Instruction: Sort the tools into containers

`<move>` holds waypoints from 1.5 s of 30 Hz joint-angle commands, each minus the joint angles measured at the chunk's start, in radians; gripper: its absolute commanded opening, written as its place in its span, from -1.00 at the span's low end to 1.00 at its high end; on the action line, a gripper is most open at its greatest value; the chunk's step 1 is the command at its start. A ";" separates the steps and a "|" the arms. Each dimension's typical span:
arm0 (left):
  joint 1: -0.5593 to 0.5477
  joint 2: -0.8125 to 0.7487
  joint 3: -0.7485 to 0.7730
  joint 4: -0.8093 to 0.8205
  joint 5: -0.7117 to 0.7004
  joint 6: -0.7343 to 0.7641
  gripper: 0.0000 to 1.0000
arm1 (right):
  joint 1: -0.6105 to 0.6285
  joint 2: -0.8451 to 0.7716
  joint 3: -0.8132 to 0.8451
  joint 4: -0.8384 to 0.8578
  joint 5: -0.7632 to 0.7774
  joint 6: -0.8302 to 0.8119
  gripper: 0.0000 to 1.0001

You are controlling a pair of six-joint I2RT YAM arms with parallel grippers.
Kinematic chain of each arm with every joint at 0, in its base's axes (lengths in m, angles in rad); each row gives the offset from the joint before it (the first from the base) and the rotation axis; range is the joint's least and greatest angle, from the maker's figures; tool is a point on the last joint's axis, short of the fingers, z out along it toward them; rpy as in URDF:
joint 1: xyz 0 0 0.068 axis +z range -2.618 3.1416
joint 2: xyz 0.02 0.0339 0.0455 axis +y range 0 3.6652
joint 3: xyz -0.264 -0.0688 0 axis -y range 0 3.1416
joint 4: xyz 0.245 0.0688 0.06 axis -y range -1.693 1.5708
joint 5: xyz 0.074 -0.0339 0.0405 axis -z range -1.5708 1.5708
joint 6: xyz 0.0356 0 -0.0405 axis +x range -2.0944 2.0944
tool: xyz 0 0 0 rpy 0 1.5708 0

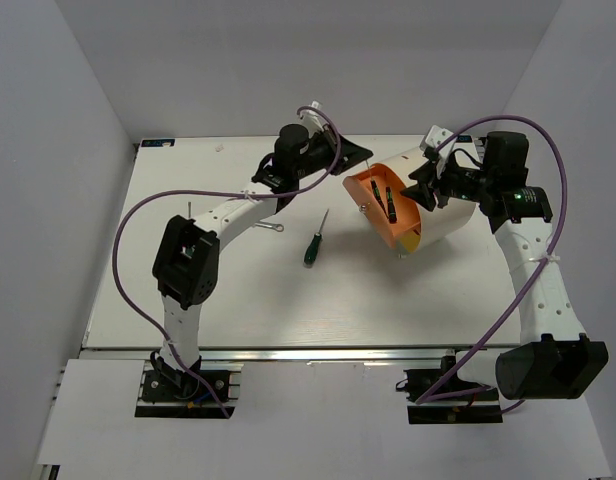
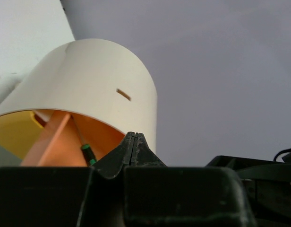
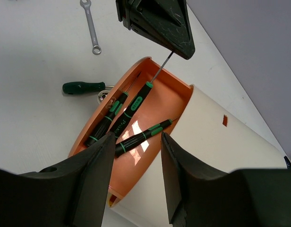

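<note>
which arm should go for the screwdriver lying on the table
Left, probably. The left claw is shut on another screwdriver's shaft, but the screwdriver lies on its side of the drum. The right claw is over the drum, part open and empty.

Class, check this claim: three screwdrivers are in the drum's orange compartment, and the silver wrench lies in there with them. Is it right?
Not quite. The three screwdrivers are in the orange compartment, but the silver wrench lies outside it on the table, as the right wrist view shows.
</note>
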 commanded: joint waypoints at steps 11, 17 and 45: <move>-0.050 -0.040 0.021 -0.047 0.022 0.015 -0.83 | -0.013 -0.036 -0.018 0.044 -0.002 0.005 0.00; -0.057 -0.059 0.022 -0.072 0.010 0.033 -0.40 | -0.015 -0.040 -0.017 0.045 -0.002 0.005 0.01; -0.053 -0.519 -0.488 -0.193 -0.256 0.119 -0.47 | -0.305 0.262 0.199 0.248 0.299 0.734 0.27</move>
